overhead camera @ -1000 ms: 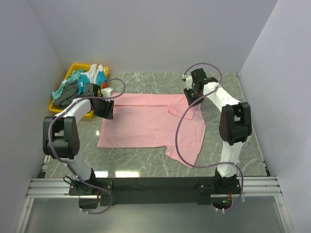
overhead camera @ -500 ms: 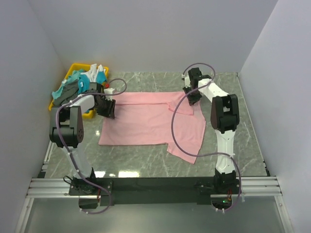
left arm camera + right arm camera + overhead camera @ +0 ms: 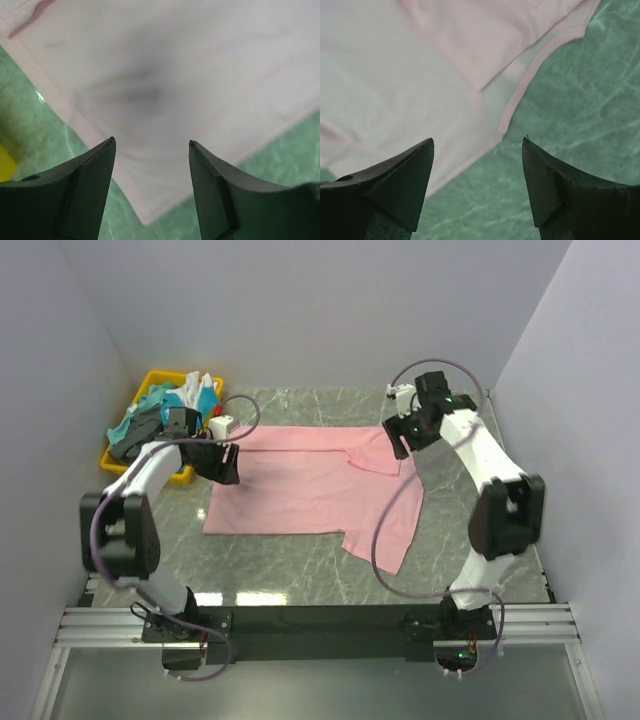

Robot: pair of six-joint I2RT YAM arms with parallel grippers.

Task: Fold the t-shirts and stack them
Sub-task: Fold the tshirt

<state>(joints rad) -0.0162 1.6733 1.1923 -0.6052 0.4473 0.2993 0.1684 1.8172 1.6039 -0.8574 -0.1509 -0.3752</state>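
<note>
Grey-green marble tabletop (image 3: pixel 300 575) carries the work. Pink t-shirt (image 3: pixel 290 485) lies spread flat at frame centre, w/ one flap folded over at its upper right. L gripper (image 3: pixel 224 464) sits over the shirt's left edge, jaws wide, nothing betw. them; wrist view shows a cloth corner beneath. R gripper (image 3: pixel 400 435) is over the folded flap, jaws wide, empty. Heap of t-shirts (image 3: pixel 160 418) (teal, dark grey, white) fills yellow bin (image 3: pixel 150 380), upper left.

I see a yellow plastic bin (image 3: pixel 152 385) at the far left corner of my grey-green stone table (image 3: pixel 290 575). Plain pale walls (image 3: pixel 300 310) stand around it. A silver metal rail (image 3: pixel 110 625) runs along the near edge.
</note>
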